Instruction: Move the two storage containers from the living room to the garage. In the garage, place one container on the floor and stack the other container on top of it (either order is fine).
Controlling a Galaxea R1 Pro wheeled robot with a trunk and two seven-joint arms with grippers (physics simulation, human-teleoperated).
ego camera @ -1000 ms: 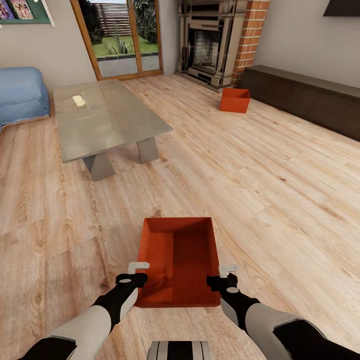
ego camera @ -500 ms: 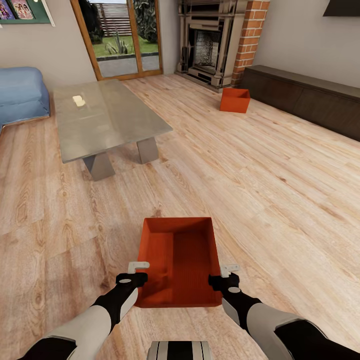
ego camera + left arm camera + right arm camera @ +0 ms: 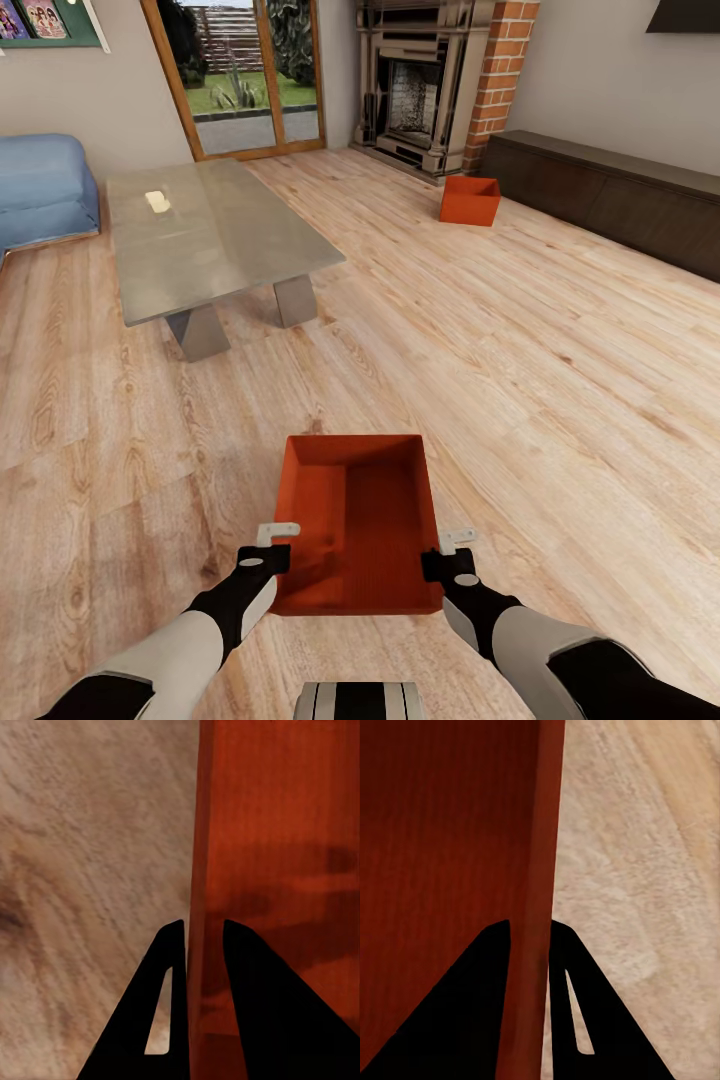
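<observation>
One orange-red storage container (image 3: pixel 355 520) sits just in front of me over the living room's wood-plank flooring, and I cannot tell whether it is lifted. My left gripper (image 3: pixel 276 545) is shut on its left wall (image 3: pixel 196 855), one finger (image 3: pixel 161 1005) outside and one inside. My right gripper (image 3: pixel 447 552) is shut on the right wall (image 3: pixel 544 832), with its fingers (image 3: pixel 566 1012) either side of the wall. The second storage container (image 3: pixel 469 200) stands far off on the planks beside the red-brick fireplace (image 3: pixel 495 80).
A glass coffee table (image 3: pixel 215 235) stands ahead to the left, with a blue sofa (image 3: pixel 45 190) behind it. Wood-framed glass doors (image 3: pixel 240 80) are in the back wall. A long dark cabinet (image 3: pixel 620 205) runs along the right wall. Open planks lie between the two containers.
Both grippers have closed on the near container's side walls. The container itself has barely shifted.
</observation>
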